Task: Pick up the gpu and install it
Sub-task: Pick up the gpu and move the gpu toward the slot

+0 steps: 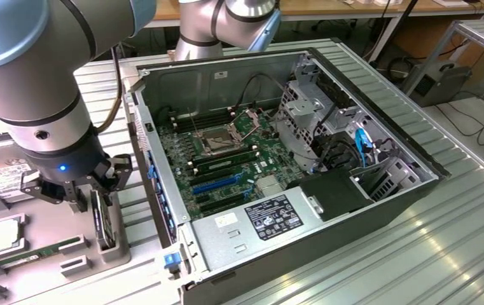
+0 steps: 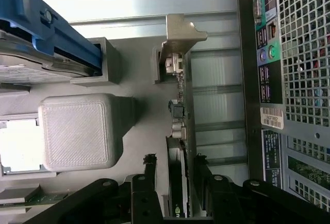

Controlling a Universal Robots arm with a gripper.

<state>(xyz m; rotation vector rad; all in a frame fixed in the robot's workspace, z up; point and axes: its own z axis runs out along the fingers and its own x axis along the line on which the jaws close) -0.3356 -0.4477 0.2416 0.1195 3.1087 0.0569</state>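
Lower left of the exterior view: hangs over the grey holder (image 1: pixel 119 254) with the gripper (image 1: pixel 84 190) astride the gpu (image 1: pixel 102 219), fingers (image 2: pixel 150 168) apart, one on each side and, going by the wrist view, not yet pressing on it. Reads as the grasp stage of the pick-up, with nothing yet installed.

To do it well: centre the gripper so that both pads meet the gpu together. Close on flat, solid surface rather than on small parts. Draw straight up out of the holder's slot, without twist, to spare the connector edge from scraping or jamming. Beware a one-sided touch, likely to tip the gpu where it stands.

Stands upright on edge in the holder, just beside the open computer case (image 1: pixel 335 254) at centre frame. Shows edge-on from the wrist as a thin board with a hint of green. Carries a dark round fan on one face and a silver bracket (image 2: pixel 180 33) at the end away from the fingers. Looks stiff and light, though narrow to grip.

Farther right, inside the case: motherboard (image 1: pixel 224 159) with blue slots (image 1: pixel 212 184).
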